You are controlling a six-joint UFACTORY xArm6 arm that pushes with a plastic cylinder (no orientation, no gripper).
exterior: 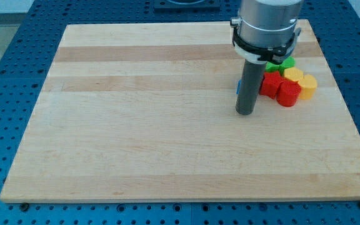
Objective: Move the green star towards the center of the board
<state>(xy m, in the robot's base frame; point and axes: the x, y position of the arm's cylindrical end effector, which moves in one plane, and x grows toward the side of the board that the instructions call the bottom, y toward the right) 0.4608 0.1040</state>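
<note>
A pale wooden board [167,125] of glued planks, with lighter and darker bands running across the view, lies on a blue desk [5,75] dotted with a regular grid of small holes. The board fills most of the view; the blue desk shows as a margin on all four sides. At the view's top edge a strip of dark and grey surface shows behind the desk.

The arm comes down from the view's top right as a wide grey cylinder [269,22] ringed by a black-and-white collar, narrowing to a dark straight rod. There are no jaws on this arm, so there is nothing to open or close. My tip [245,113] rests on the board right of centre.

All the blocks but the blue one sit in one tight cluster just to the right of the rod, near the board's right edge in its upper half. The green star [280,64] is at the top of the cluster, partly hidden by the collar, well right of and above the board's centre. Below it lie a red block [269,84] nearest the rod, a second red block [287,94], a yellow block [294,75] and another yellow block [308,86]; their shapes are hard to make out. A sliver of a blue block [237,86] peeks out at the rod's left side. My tip is lower left of the green star, just beside the nearest red block
</note>
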